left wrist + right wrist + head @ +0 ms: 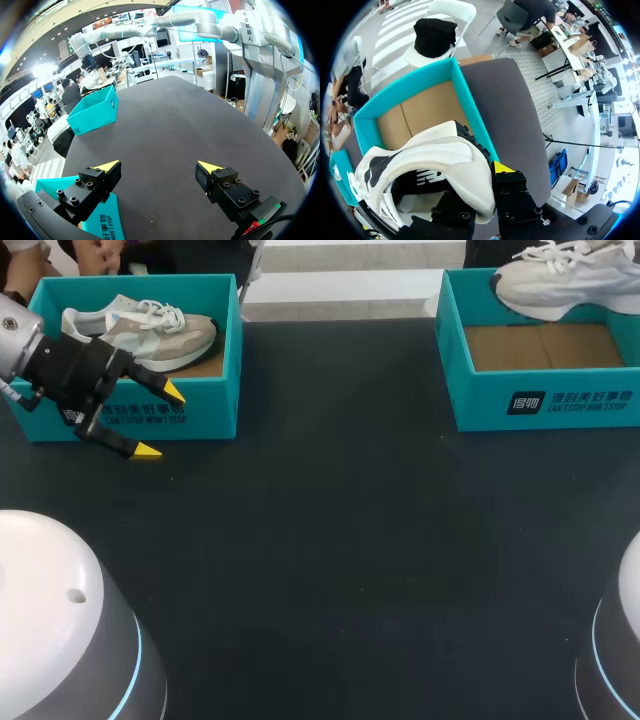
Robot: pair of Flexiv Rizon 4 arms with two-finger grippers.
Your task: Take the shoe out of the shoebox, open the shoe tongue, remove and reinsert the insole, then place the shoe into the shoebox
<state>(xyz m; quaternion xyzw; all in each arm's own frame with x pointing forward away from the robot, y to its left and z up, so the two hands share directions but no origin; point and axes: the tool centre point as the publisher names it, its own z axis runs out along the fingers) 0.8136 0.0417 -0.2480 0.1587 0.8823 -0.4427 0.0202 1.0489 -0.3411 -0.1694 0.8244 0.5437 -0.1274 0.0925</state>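
Currently the white shoe [565,280] sits in the upper right of the head view, raised over the far rim of the right shoebox [545,400], laces up and toe pointing left. The box's brown cardboard floor [545,345] lies bare below it. In the right wrist view the right tool [477,192] is clamped on the white shoe [435,160] at one end. One yellow tip shows against the shoe's side; the other finger is mostly hidden under the upper. The open teal right shoebox [405,87] lies ahead of and below the shoe. In the upper left of the head view the left shoebox [200,410] holds a grey shoe [140,325] with white laces, lying flat inside. The left tool [160,422] hangs in front of that box's front wall, fingers wide apart, nothing between them. In the left wrist view the left tool [159,166] is likewise spread over the dark desk [190,125]. The left shoebox [102,220] is just beside one finger, and the right shoebox [92,112] is far ahead across the desk [330,540].
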